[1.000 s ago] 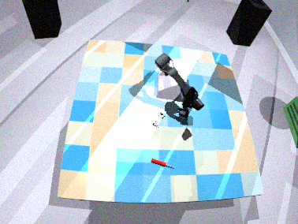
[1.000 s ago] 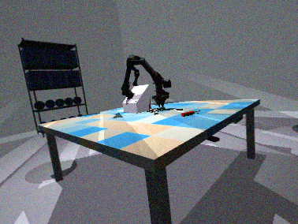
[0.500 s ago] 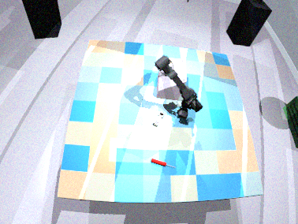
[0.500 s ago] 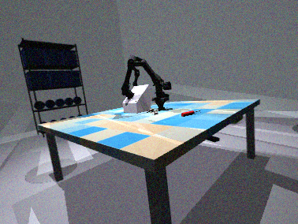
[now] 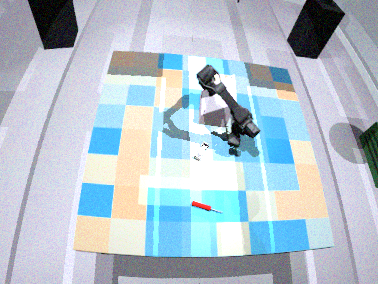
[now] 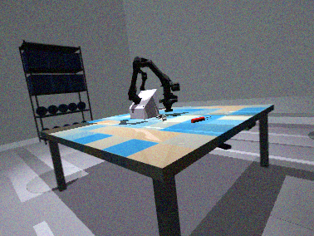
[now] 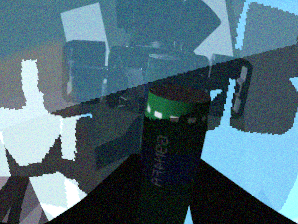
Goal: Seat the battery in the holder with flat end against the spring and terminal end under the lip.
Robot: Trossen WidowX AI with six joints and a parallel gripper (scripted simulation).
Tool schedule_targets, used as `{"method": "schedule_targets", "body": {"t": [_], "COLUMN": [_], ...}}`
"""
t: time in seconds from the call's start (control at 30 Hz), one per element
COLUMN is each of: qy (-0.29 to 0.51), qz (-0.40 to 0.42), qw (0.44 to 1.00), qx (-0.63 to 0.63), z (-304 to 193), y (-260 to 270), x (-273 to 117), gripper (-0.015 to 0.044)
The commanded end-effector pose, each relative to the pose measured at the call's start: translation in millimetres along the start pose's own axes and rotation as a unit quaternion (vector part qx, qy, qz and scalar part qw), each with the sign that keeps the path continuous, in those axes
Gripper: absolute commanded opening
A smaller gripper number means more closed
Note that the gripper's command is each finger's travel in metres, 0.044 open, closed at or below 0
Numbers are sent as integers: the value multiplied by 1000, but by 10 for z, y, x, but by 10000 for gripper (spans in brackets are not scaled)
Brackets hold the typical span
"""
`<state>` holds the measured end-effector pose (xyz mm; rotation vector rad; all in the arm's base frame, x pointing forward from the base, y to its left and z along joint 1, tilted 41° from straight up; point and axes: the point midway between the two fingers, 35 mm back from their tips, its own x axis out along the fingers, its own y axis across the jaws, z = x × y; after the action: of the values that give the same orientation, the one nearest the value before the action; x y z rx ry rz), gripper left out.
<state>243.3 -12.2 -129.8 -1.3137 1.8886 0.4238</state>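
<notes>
The battery [image 7: 165,172] is green with a blue band and fills the middle of the wrist view, standing lengthwise between my two dark fingers. My gripper [image 7: 165,165] is shut on it, low over the table top. In the overhead view my gripper [image 5: 235,141] is right of the table's centre; the battery is hidden under it there. Small grey and white pieces, likely the holder [image 5: 202,151], lie on the table a little to the left of my gripper. From the side view my gripper [image 6: 169,109] points down just behind these pieces [image 6: 162,118].
A red screwdriver [image 5: 206,206] lies nearer the front edge, also in the side view [image 6: 198,120]. The arm's white base block [image 5: 212,107] stands behind my gripper. Two black boxes [image 5: 52,22] [image 5: 315,27] stand beyond the table. A shelf rack [image 6: 54,89] stands at the left.
</notes>
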Motion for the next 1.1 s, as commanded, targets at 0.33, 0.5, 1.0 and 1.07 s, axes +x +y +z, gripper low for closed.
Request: {"method": "schedule_targets", "body": {"t": [0.33,0.5,1.0,1.07], "qy": [-13,-20,-15,-15], "qz": [-1,-5,3,3], "qw": [974,922,655,624], "qx": [224,386,755,781], "z": [-230,-490,-1331,-1417], "y": [-380,-661,-1167,-1199], "x": [-283,-342,-443,-450], "gripper": [69,69,69,69]}}
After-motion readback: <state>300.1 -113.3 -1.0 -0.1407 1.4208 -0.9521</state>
